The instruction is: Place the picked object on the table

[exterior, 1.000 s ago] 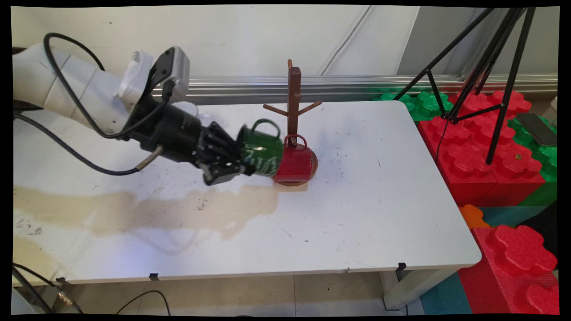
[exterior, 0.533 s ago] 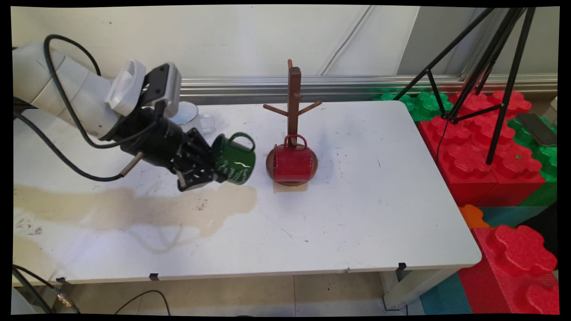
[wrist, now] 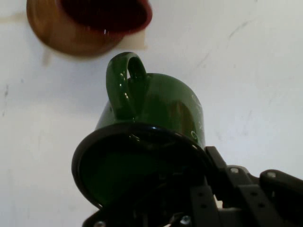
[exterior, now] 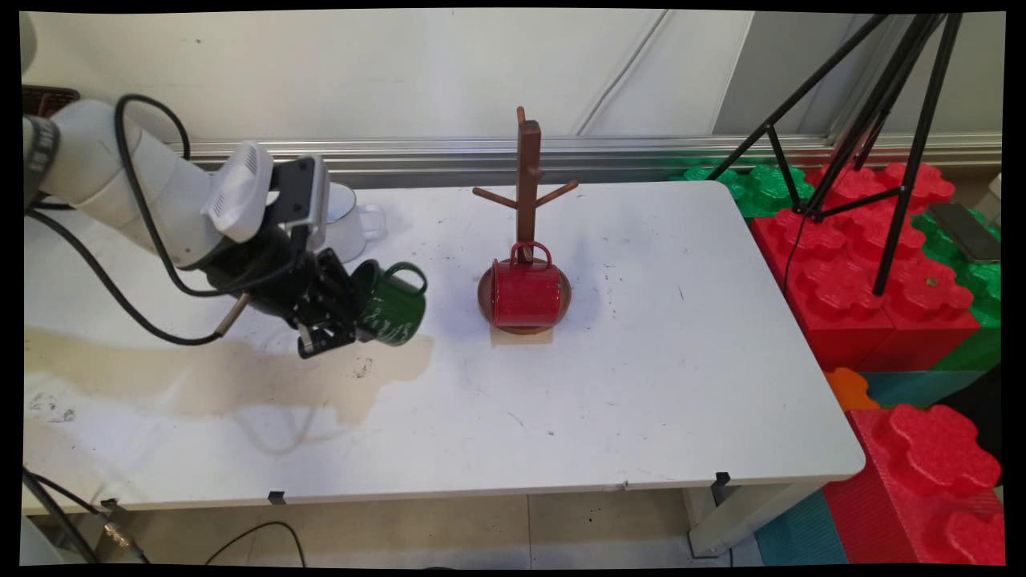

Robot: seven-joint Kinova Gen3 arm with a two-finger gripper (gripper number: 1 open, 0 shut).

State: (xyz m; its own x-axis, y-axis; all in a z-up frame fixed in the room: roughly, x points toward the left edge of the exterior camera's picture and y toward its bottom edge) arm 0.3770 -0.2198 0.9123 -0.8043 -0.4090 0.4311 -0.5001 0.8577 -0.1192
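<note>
Three mugs: the jaws (exterior: 346, 320) are clamped on the green mug's (exterior: 390, 303) rim, center-left, tipped sideways; red mug (exterior: 525, 293) on the rack (exterior: 527, 180); white mug (exterior: 349, 227) half hidden behind the arm.

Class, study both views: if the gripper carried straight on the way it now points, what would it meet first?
Probably the tabletop; the gripper, clamping the green mug, aims mostly down there. Depth is unclear.

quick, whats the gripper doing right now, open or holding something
Gripper: shut on the green mug, gripping it at the rim, mug tipped on its side above the table.
</note>
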